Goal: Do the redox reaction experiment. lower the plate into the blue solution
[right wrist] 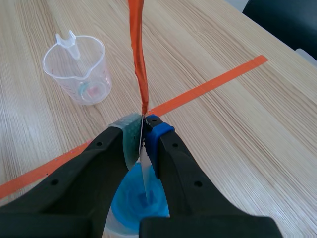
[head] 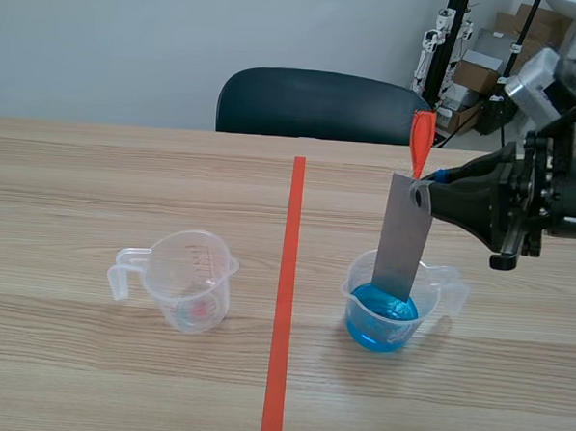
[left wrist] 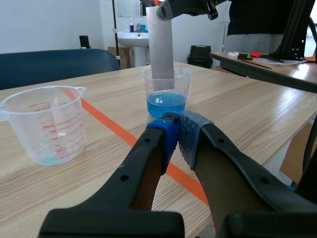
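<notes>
We're mid-lowering: right gripper (head: 423, 192) pinches the metal plate (head: 402, 243) at its top, lower edge inside the measuring cup (head: 354, 288), seemingly just above the blue solution (head: 382, 315). Next we need a straight descent. Left gripper (left wrist: 177, 131) closed, empty.

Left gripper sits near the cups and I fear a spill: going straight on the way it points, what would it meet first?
Probably the cup of blue solution, which stands straight ahead of the shut left gripper, with the plate in it. How far off is unclear.
</notes>
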{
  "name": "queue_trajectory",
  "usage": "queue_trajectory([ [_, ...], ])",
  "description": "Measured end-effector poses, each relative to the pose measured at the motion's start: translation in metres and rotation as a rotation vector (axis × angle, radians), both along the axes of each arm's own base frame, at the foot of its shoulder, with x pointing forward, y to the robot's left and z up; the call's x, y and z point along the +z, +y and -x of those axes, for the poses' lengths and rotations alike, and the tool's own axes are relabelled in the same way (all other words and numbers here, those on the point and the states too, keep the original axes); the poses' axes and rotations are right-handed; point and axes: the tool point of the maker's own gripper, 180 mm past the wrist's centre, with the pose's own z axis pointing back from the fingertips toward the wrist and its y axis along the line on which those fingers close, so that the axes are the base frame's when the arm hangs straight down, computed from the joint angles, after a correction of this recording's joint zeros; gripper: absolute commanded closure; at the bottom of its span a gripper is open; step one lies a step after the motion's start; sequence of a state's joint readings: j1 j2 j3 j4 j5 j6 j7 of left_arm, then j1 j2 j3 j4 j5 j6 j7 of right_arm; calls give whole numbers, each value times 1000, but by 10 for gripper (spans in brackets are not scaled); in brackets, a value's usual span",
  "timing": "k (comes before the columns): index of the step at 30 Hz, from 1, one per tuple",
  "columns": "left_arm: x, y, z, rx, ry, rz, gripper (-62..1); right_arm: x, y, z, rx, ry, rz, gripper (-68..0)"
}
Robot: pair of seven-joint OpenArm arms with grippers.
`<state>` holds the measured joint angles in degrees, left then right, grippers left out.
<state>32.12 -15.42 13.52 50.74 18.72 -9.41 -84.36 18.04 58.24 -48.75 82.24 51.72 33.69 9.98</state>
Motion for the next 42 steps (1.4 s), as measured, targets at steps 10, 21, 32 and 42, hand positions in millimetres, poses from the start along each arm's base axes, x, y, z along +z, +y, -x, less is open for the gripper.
queue_trajectory([
  [10,5,19,-11,56,-54,-22,-109,-5,1,-2,-2,-9,2,-4],
  [21,5,17,-10,42,-43,-12,-623,-25,9,11,12,-15,23,-4],
  [32,5,17,-10,42,-44,-12,-623,-32,6,15,0,-70,52,-4],
  [42,5,17,-10,42,-44,-12,-623,-39,4,20,2,-97,83,-4],
])
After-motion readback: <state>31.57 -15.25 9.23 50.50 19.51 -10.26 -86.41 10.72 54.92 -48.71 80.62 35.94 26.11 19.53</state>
